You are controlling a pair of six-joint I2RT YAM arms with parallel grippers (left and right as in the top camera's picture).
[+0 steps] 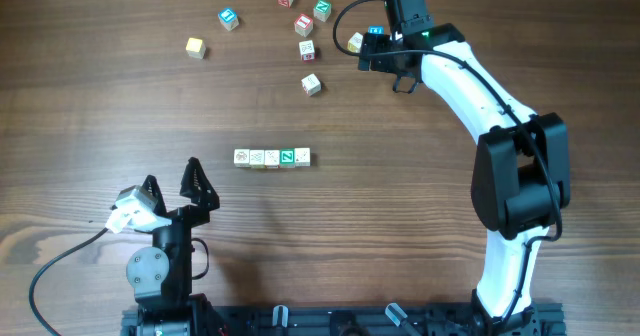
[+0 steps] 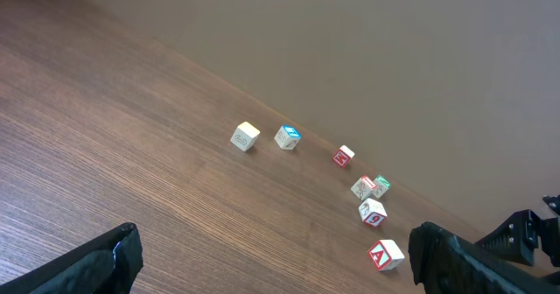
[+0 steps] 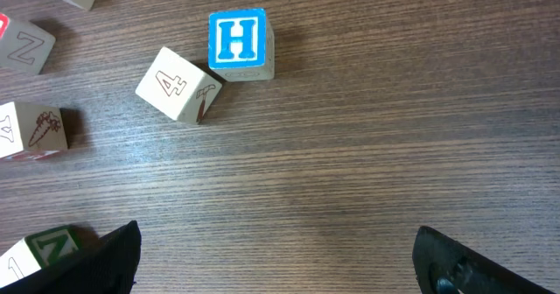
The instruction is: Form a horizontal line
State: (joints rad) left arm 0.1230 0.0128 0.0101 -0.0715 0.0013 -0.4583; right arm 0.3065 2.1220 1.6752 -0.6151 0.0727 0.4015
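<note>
The horizontal line (image 1: 271,157) lies mid-table: five small letter cubes touching edge to edge, one of them green-faced (image 1: 287,156) and the others cream. Neither wrist view shows it. My left gripper (image 1: 173,188) rests near the front left, open and empty, below and left of the row. In its wrist view the left gripper (image 2: 276,272) has its fingertips (image 2: 101,261) spread wide over bare wood. My right gripper (image 1: 383,61) hovers at the back right among loose cubes. There the right gripper (image 3: 276,263) stands open with nothing between its fingers.
Several loose cubes lie scattered at the back: a blue H cube (image 3: 237,42), a cream "4" cube (image 3: 178,84), a green Z cube (image 3: 48,246), a red A cube (image 2: 386,255), a lone cream cube (image 1: 195,47) and a blue-faced one (image 1: 229,18).
</note>
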